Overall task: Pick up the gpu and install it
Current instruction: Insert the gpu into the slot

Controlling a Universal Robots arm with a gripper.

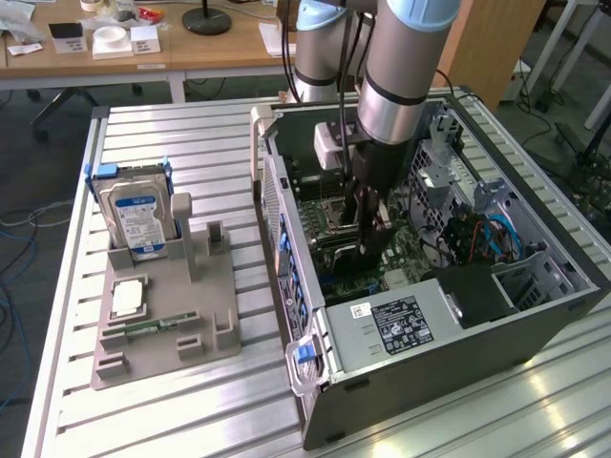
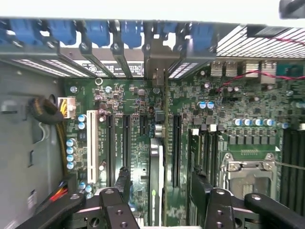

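The gpu [image 2: 155, 157] stands on edge on the green motherboard [image 2: 248, 109] inside the open computer case [image 1: 535, 277]. Seen from above it is a thin pale strip along one of the long black slots, and its silver end bracket [image 2: 155, 62] meets the case's rear slot wall. My gripper [image 2: 161, 191] is open and straddles the card. One black finger [image 2: 121, 183] stands off to one side and the other stands clear on the opposite side, neither touching it. In the exterior view the gripper [image 1: 368, 229] reaches straight down into the case over the board.
On the exterior view's left a grey holder tray [image 1: 215, 324] carries an upright hard drive [image 1: 134, 219], a processor [image 1: 129, 299] and a memory stick [image 1: 143, 327]. Inside the case are the power supply [image 1: 396, 324], cables [image 1: 477, 234], blue slot clips [image 2: 95, 31] and the processor socket [image 2: 248, 174].
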